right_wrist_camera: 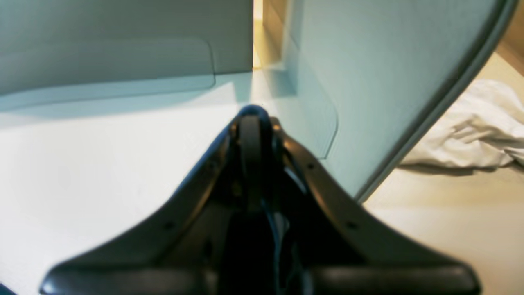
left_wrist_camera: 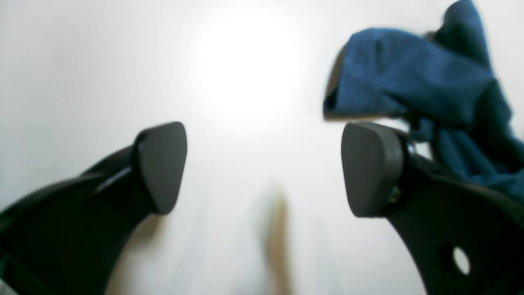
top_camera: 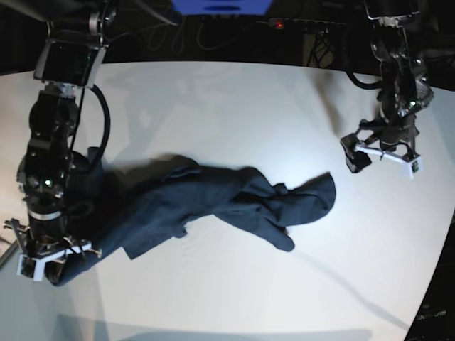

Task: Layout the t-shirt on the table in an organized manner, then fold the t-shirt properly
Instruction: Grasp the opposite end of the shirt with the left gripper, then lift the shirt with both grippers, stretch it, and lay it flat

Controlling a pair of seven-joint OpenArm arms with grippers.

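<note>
While the dark navy t-shirt (top_camera: 213,206) lies crumpled and twisted across the middle of the white table (top_camera: 234,106), the left gripper (left_wrist_camera: 264,168) hangs above bare tabletop with jaws spread wide and empty; the right gripper (top_camera: 53,259) is pinched closed on the shirt's end at the table's edge

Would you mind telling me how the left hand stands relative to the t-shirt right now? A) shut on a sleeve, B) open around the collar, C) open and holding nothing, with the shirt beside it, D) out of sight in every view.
C: in the left wrist view the left hand is spread wide over the bare table, with the t-shirt off to one side.
</note>
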